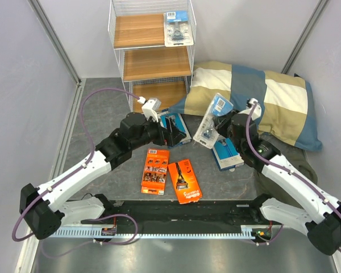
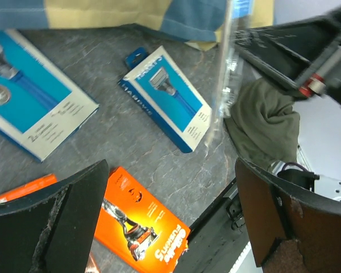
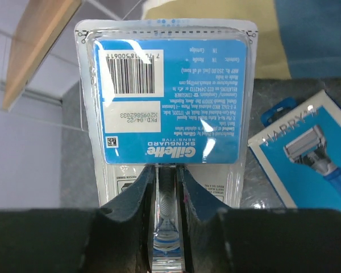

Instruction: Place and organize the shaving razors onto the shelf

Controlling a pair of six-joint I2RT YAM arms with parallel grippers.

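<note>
Two robot arms work over a grey table; the right one has a razor pack in hand, and the shelf stands at the far end.

Nearest the arm bases, two orange packs (image 1: 155, 170) (image 1: 184, 181) lie flat, side by side. Just beyond them the left gripper (image 2: 170, 165) hangs with its jaws spread wide and nothing in them, close to one blue box (image 1: 176, 128). A second blue box (image 1: 227, 153) lies under the right arm. The right gripper (image 3: 167, 176) is clamped tight on the clear lower part of a blister pack (image 3: 167, 96), which it holds upright off the table. With only that thin part gripped, the pack could swivel or slip during the carry. Farther back a checked pillow (image 1: 273, 96) lies beside the shelf (image 1: 150, 57), whose top tier already carries a matching blister pack (image 1: 177, 28). The held pack could snag the wire frame or knock its twin, and the two arms are close enough to clash.
</note>
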